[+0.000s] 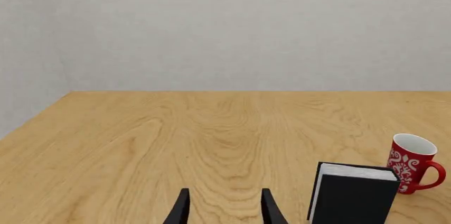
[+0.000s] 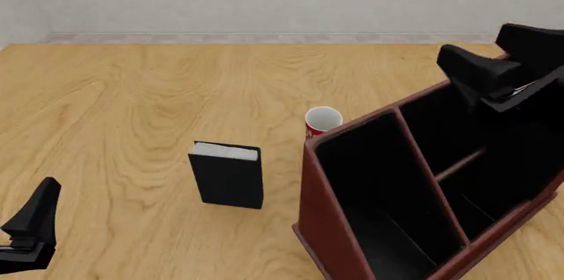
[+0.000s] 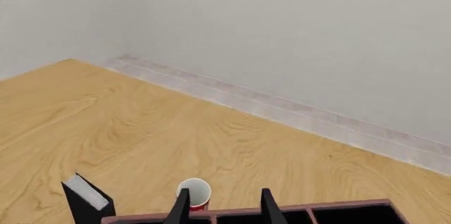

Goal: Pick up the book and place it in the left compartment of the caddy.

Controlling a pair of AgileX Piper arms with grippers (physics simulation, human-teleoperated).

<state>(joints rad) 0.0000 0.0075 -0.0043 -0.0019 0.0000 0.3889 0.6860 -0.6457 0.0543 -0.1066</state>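
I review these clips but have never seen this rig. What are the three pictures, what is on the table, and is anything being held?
These are simulator renders of two robot arms at a wooden table. The front view looks down from behind the arms; the other two come from a camera on each wrist. The left end effector and right end effector both look open and hold nothing. On the table stand a book, upright, a red cup and a wooden caddy with black sections.

Front view: I look down from above, near side of the table [image 2: 115, 95], facing the wall.
Left wrist view: low, close, facing the book [image 1: 352, 195] and cup [image 1: 414, 162].
Right wrist view: high, over the caddy [image 3: 317, 214] rim.
Shared: book, cup in all three.
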